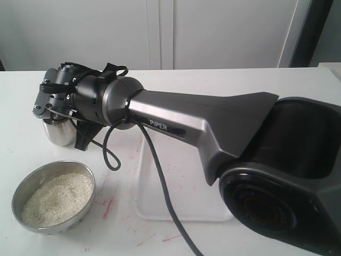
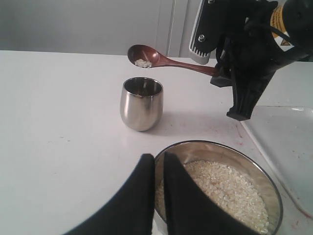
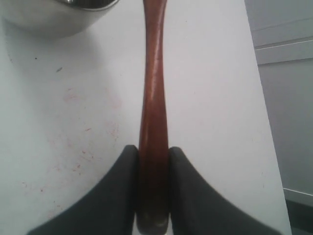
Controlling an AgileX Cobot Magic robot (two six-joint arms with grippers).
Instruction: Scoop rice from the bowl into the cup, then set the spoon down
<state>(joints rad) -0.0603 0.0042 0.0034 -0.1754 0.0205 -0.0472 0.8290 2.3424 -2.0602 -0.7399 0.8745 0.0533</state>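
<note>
The dark wooden spoon (image 2: 146, 55) hangs level just above and behind the small steel cup (image 2: 141, 104), with a few grains of rice (image 2: 143, 63) in its scoop. My right gripper (image 3: 152, 149) is shut on the spoon's handle (image 3: 152, 88). In the exterior view that arm reaches across to the cup (image 1: 58, 132) and hides the spoon. The wide steel bowl (image 2: 220, 145) (image 1: 17, 194) holds a bed of rice (image 2: 225, 188) and stands nearer than the cup. My left gripper (image 2: 159, 157) shows in front of the bowl's near rim, its fingers almost together with nothing between them.
A shallow white tray (image 1: 176, 205) lies on the white table to the right of the bowl, partly under the right arm (image 1: 213, 120). A black cable (image 1: 160, 181) droops from the wrist across the tray. Faint red marks dot the tabletop.
</note>
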